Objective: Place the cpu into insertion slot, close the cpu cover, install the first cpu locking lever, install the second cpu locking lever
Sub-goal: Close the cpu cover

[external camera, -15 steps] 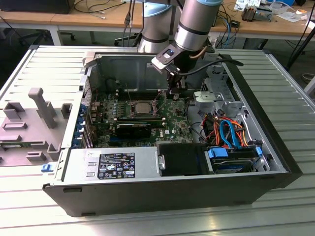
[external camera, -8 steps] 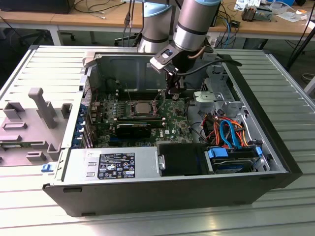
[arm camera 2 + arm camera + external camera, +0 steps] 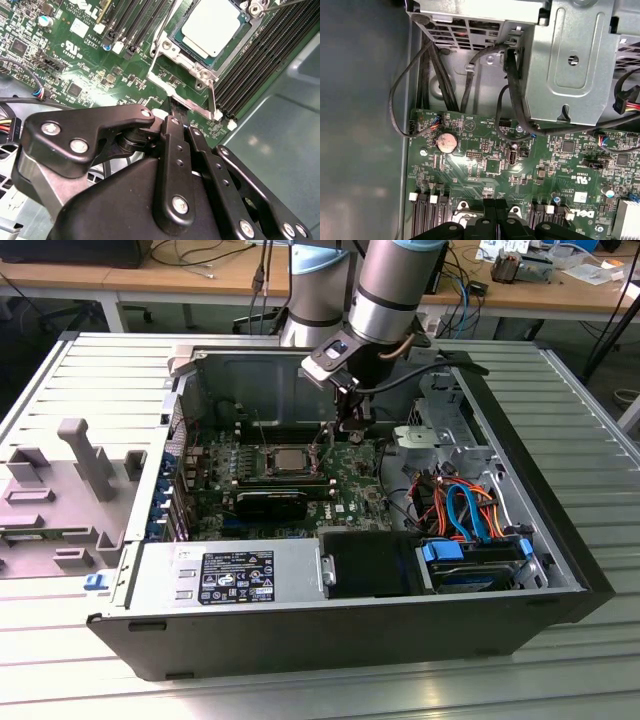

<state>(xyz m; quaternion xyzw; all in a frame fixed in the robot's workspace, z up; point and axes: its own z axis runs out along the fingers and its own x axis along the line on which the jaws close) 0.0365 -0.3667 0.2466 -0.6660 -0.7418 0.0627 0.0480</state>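
Observation:
The cpu, a silver-grey square, lies in the insertion slot on the green motherboard. The cpu cover stands open as a silver frame at the socket's edge. Thin wire levers stand raised from the socket, not latched. My gripper hangs just off one edge of the socket. Its black fingers are pressed together and nothing shows between them. In the exterior view my gripper is low inside the case, on the socket's right.
Black memory slots flank the socket. A black heatsink block lies in front of it, with the power supply nearer still. A grey drive cage, loose black cables and coloured cables crowd the case's right side.

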